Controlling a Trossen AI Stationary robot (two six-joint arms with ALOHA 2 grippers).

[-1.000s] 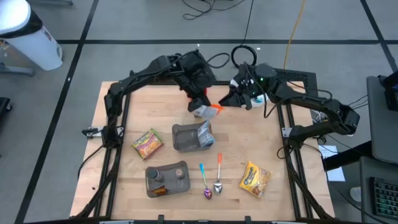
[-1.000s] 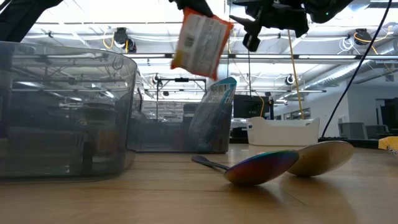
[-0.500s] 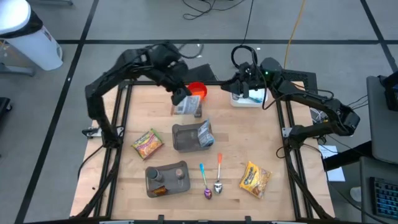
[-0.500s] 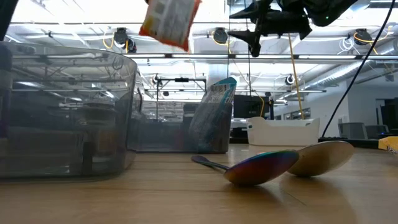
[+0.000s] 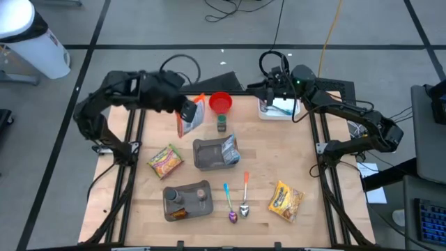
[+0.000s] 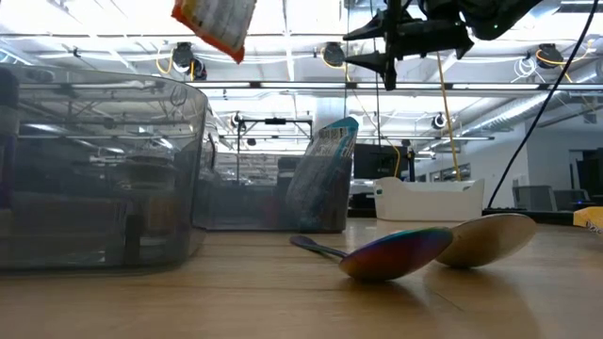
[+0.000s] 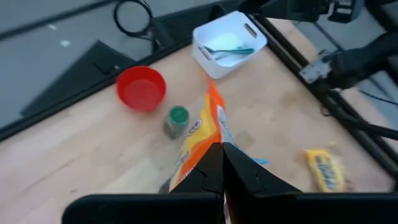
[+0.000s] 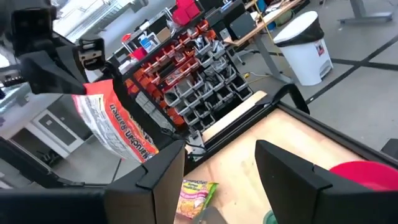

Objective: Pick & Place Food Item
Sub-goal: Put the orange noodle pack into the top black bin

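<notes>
An orange-and-white food packet (image 5: 191, 117) hangs in the air above the table's far left part, with my left gripper (image 5: 181, 110) shut on it. The low view shows the packet (image 6: 213, 23) high up and tilted. In the right wrist view it (image 8: 115, 129) hangs below my left gripper (image 8: 65, 59). My right gripper (image 5: 267, 89) hovers level over the far right part of the table, near a white bin (image 5: 279, 109). It (image 8: 221, 177) is open with nothing between its fingers. My left gripper (image 7: 222, 150) pinches the packet's orange end (image 7: 210, 144) between its two fingers. The fingers come from the table's left side, slanting down. The packet is lifted clear of the table and reaches away from the fingertips, tilted, with its free end lower.
At the far edge are a red bowl (image 5: 220, 102) and a green-capped jar (image 5: 221, 124). Mid-table, a grey tray (image 5: 206, 155) holds a blue packet. Nearer lie a green-yellow packet (image 5: 165, 160), a tray with bottles (image 5: 187, 200), two spoons (image 5: 237, 202) and a yellow packet (image 5: 286, 199).
My left gripper has carried the packet up and toward the table's left edge, away from my right gripper, rolling as it went. The packet now shows its orange edge from above. My right gripper has turned a little and stayed near the white bin.
</notes>
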